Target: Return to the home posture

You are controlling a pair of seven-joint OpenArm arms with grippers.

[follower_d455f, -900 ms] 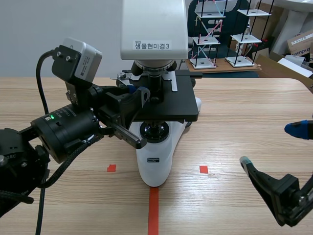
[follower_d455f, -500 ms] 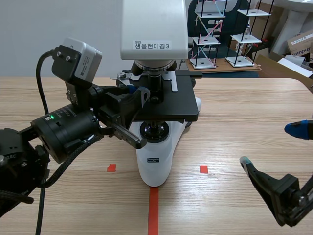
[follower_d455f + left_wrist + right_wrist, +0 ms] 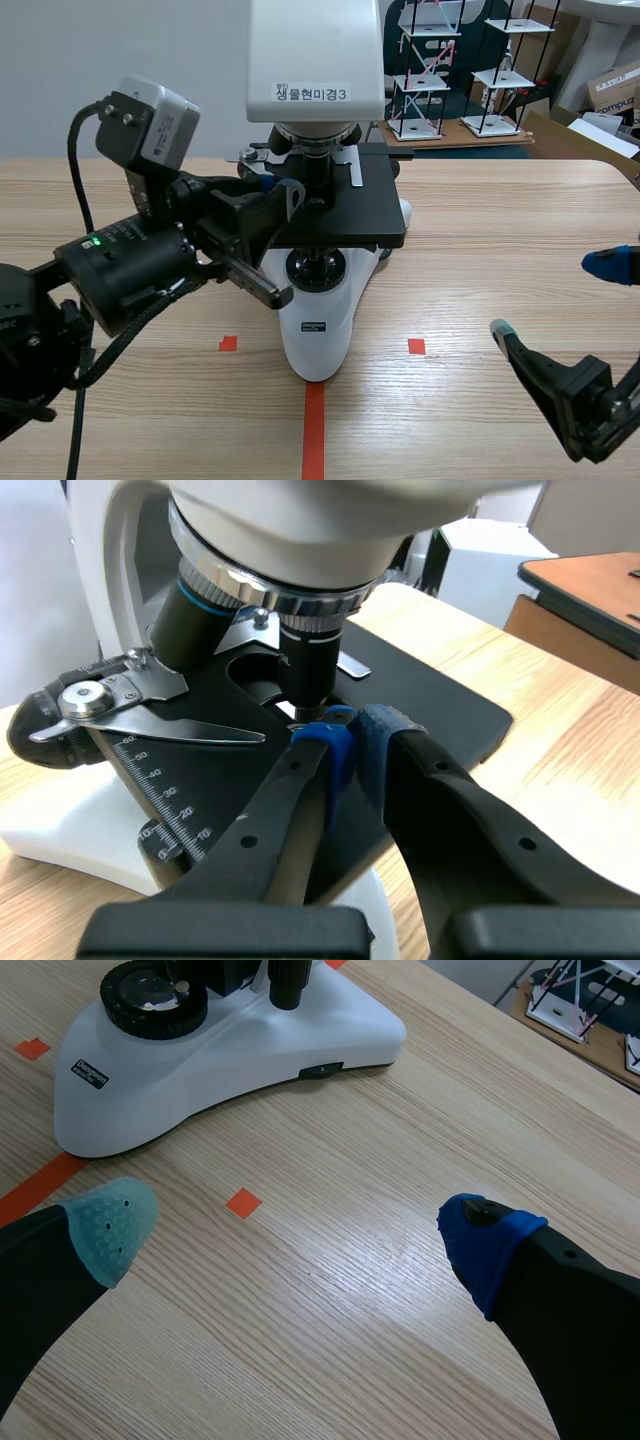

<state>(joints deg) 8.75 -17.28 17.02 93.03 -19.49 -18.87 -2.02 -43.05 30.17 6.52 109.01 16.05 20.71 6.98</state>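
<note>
A white microscope [image 3: 318, 330] with a black stage [image 3: 350, 210] stands at the table's middle. My left gripper [image 3: 266, 185] is at the stage's left side, level with it. In the left wrist view the left gripper [image 3: 352, 742] is shut, its blue pads [image 3: 330, 748] nearly touching with nothing between them, just over the stage [image 3: 440, 705] and in front of the objective lens [image 3: 312, 655]. My right gripper [image 3: 556, 297] hangs low at the front right, open. In the right wrist view the right gripper [image 3: 297, 1235] spans bare wood, with the microscope base [image 3: 230, 1050] ahead of it.
Wire-frame racks [image 3: 435, 70] and boxes stand beyond the table's far edge. Orange-red tape marks [image 3: 416, 346] lie on the wood near the microscope's foot. The slide clip and scale [image 3: 140, 705] sit on the stage beside the left fingers.
The left arm has drawn back slightly to the left, away from the microscope. The right arm has not moved.
</note>
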